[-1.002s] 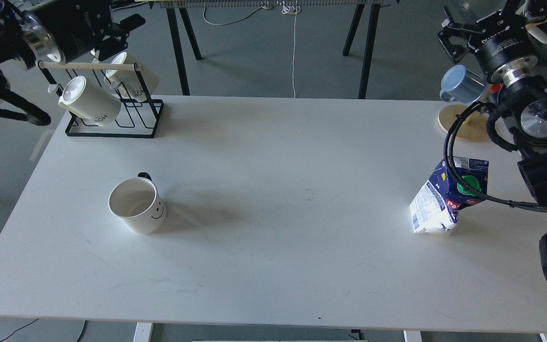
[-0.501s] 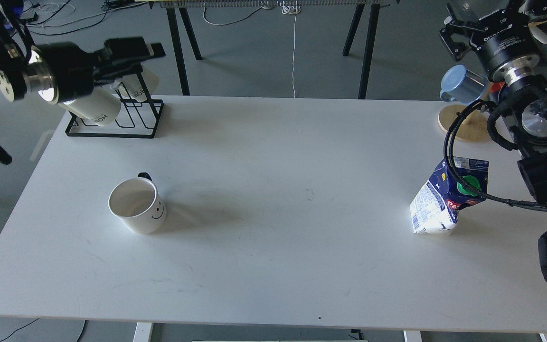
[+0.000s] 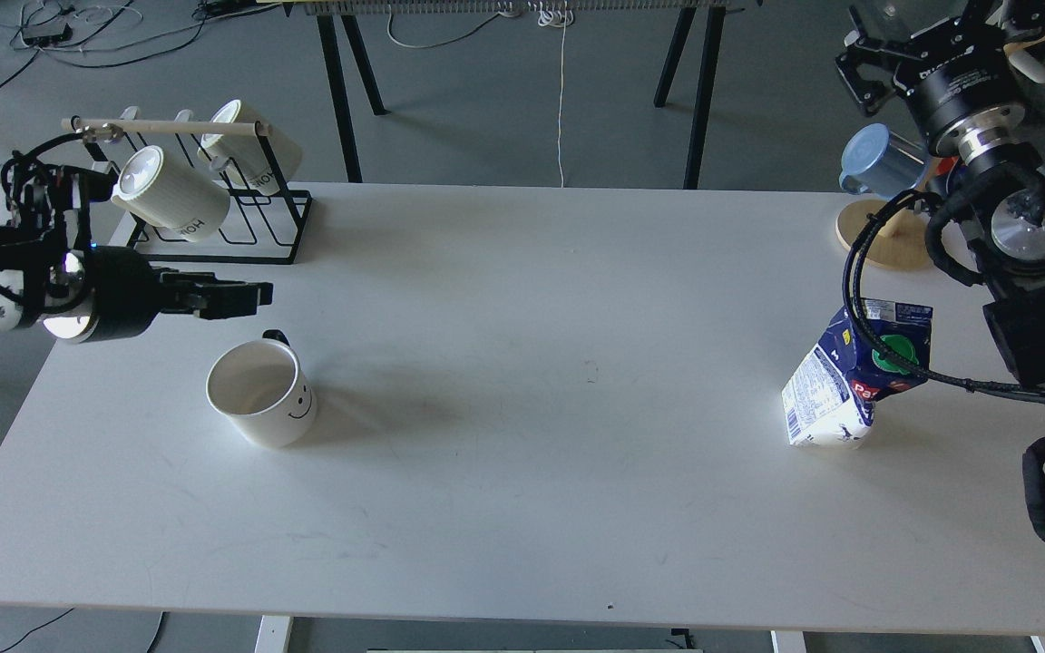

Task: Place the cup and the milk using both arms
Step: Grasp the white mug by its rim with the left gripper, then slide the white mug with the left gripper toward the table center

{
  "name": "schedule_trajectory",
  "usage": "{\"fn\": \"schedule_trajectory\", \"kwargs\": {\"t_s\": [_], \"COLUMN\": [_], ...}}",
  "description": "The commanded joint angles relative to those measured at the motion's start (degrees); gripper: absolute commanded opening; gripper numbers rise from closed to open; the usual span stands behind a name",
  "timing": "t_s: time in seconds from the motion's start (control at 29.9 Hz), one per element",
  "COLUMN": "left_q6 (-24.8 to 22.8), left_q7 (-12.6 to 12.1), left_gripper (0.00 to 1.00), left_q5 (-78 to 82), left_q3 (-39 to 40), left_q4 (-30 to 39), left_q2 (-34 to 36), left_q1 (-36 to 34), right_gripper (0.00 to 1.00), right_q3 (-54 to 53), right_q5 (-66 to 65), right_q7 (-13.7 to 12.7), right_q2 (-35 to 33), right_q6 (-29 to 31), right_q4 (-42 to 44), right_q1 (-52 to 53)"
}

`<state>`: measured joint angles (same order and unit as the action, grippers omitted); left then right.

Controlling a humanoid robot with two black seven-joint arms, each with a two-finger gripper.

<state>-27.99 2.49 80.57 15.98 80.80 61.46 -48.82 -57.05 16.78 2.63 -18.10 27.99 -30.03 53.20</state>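
A white cup (image 3: 261, 392) with a smiley face and a dark handle stands upright on the left part of the white table (image 3: 522, 508). A blue and white milk carton (image 3: 858, 376) with a green cap stands at the right, partly behind a black cable. My left gripper (image 3: 246, 297) points right, just above and behind the cup, not touching it; its fingers look close together. My right gripper (image 3: 872, 63) is high at the far right, above the table's back corner, far from the carton; its fingers are hard to tell apart.
A black wire rack (image 3: 214, 218) with two white mugs (image 3: 169, 195) stands at the back left. A blue mug (image 3: 881, 163) hangs on a wooden stand (image 3: 885, 238) at the back right. Black cables (image 3: 858, 272) loop beside the carton.
My left arm has swung down from above the mug rack to just behind the cup. The right arm, cup and carton have barely moved.
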Motion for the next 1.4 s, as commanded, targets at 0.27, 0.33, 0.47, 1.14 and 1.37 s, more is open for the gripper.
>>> {"fn": "schedule_trajectory", "kwargs": {"t_s": [0.27, 0.33, 0.47, 1.14, 1.37], "left_q6": [-0.01, -0.01, -0.01, -0.01, -0.01], "left_q7": [-0.12, -0.21, 0.32, 3.22, 4.89], "left_gripper": [0.78, 0.78, 0.78, 0.09, 0.02], "left_q5": [0.28, 2.12, 9.33, 14.35, 14.0], "left_q3": [-0.07, -0.25, -0.86, -2.53, -1.39], "left_q4": [0.93, 0.59, -0.03, -5.48, -5.39], "left_q2": [0.42, -0.55, -1.52, -5.74, -6.7], "left_q1": [4.26, 4.35, 4.96, 4.87, 2.51], "right_gripper": [0.99, 0.99, 0.99, 0.99, 0.99], "right_q3": [0.0, 0.0, -0.08, -0.08, -0.34], "right_q5": [0.0, 0.0, 0.01, 0.0, 0.0], "right_q7": [0.01, 0.09, 0.0, 0.09, 0.09], "right_q2": [0.0, 0.34, 0.35, 0.26, 0.0], "right_q6": [0.01, 0.01, 0.01, 0.01, 0.01], "right_q4": [-0.38, -0.38, -0.38, -0.12, -0.2], "right_q1": [0.32, 0.41, 0.59, 0.24, 0.5]}}
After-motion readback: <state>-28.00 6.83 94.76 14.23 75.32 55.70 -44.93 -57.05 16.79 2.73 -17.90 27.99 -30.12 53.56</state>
